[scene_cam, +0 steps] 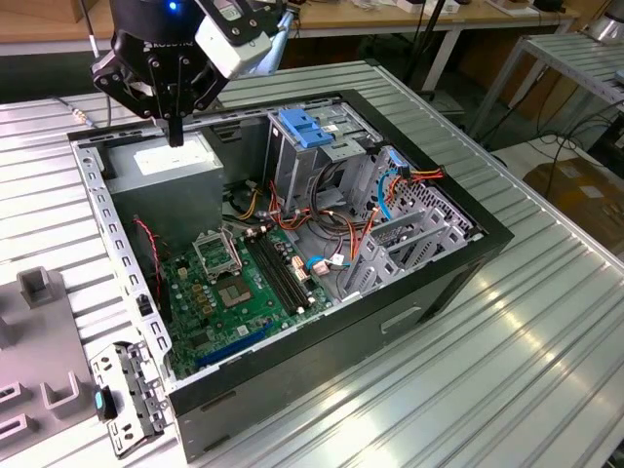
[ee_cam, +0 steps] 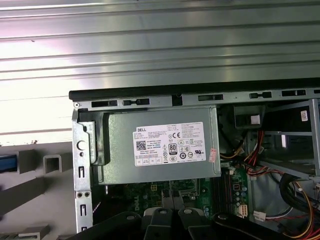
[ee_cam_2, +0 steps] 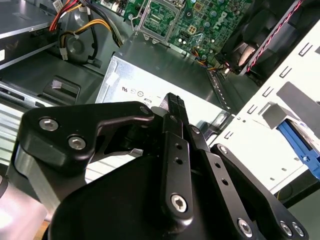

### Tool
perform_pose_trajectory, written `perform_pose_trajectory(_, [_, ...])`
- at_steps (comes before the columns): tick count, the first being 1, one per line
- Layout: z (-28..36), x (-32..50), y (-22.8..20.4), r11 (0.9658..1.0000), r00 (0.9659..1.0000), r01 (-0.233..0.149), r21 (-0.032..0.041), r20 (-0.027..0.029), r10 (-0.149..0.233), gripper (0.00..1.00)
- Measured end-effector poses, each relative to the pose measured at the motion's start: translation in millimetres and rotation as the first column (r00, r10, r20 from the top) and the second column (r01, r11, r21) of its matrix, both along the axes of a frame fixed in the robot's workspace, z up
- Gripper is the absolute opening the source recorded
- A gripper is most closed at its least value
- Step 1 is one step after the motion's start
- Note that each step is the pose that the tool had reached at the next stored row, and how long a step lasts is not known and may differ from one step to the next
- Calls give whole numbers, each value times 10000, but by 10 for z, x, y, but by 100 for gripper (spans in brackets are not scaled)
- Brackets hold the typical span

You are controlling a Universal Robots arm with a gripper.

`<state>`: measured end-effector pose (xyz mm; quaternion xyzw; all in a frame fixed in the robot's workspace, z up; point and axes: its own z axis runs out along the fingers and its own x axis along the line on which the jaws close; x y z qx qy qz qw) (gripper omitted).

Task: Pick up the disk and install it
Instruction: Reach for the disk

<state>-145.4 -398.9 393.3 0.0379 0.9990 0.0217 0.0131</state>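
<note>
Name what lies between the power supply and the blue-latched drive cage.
A bundle of yellow, red and black cables, seen in the exterior view.

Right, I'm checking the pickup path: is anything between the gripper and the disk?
The gripper hangs just over the power supply in the open case. What looks like the disk, a blue edge, lies outside the case, past its perforated side wall. That wall stands between them.

Matte black fingers [ee_cam_2: 175, 150] and linkages [ee_cam_2: 100, 125], silver screws [ee_cam_2: 179, 202], white wrist housing [scene_cam: 234, 39], blue light [scene_cam: 174, 8]
</note>
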Motion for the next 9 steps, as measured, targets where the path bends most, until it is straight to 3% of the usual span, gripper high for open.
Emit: perform_pose_trajectory(9, [0, -67, 0, 10000, 10000, 1, 1, 0, -1, 11])
